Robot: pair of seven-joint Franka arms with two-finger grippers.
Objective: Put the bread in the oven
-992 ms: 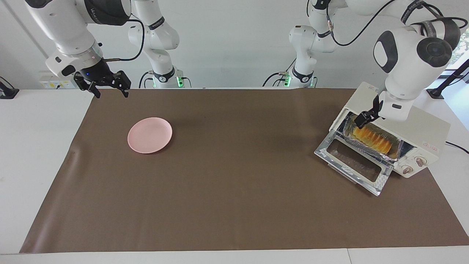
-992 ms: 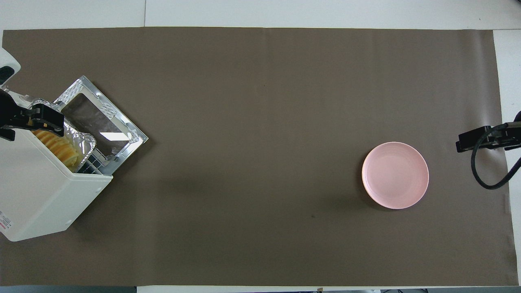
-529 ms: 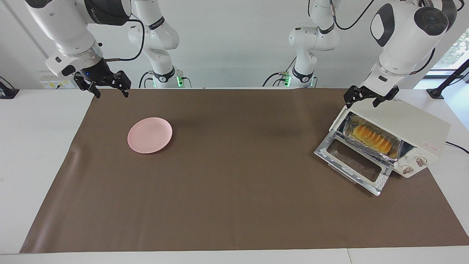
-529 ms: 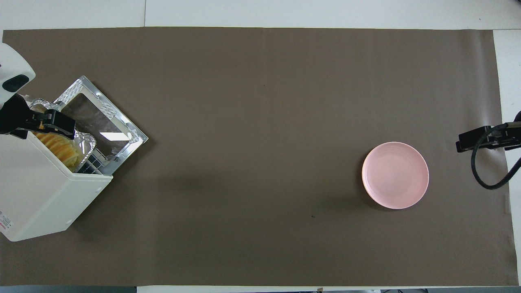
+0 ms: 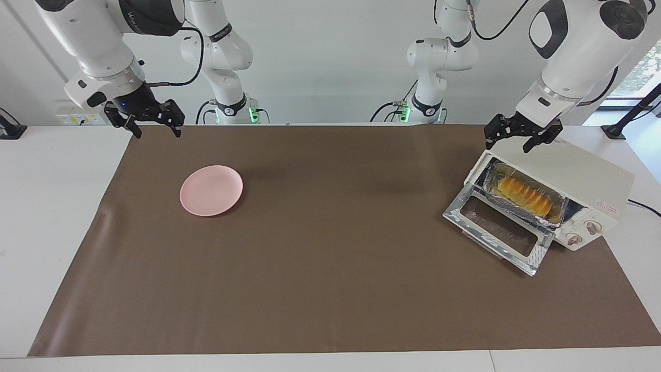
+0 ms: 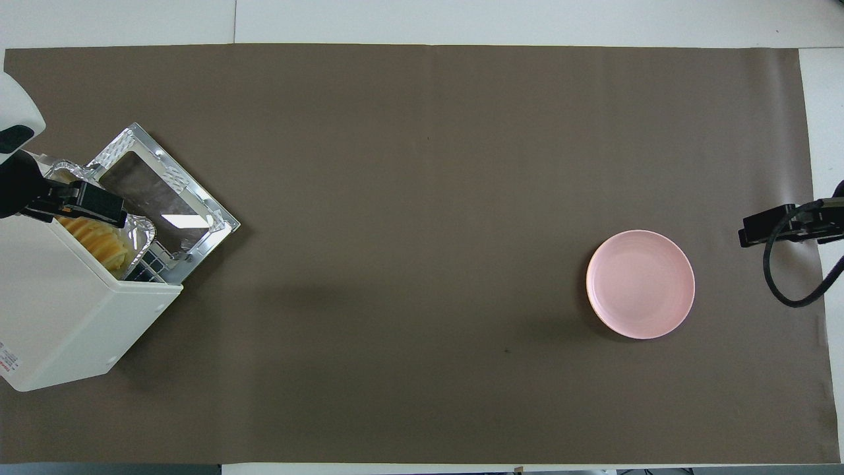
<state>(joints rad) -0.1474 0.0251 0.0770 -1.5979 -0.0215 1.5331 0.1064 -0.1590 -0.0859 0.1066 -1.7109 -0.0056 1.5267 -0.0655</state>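
At the left arm's end of the brown mat [image 5: 330,289], everything placed against the oven:
Mat: spread across the white table [image 5: 46,175], under oven and plate.
Oven [image 5: 583,181]: cream box, turned at an angle; glass door [image 5: 498,227] dropped open, flat on the mat.
Plate [image 5: 211,190]: pink, bare, well apart from the oven, toward the right arm's end.
Tray [image 5: 521,209]: foil, inside the oven mouth.
Bread [image 5: 522,195]: golden ridged loaf, lying in the tray, inside the oven.
Left gripper [image 5: 518,140]: raised over the oven's top corner, jaws spread wide, holding nothing.
Right gripper [image 5: 153,130]: waiting over the mat's edge, well apart from the oven, jaws wide, holding nothing.
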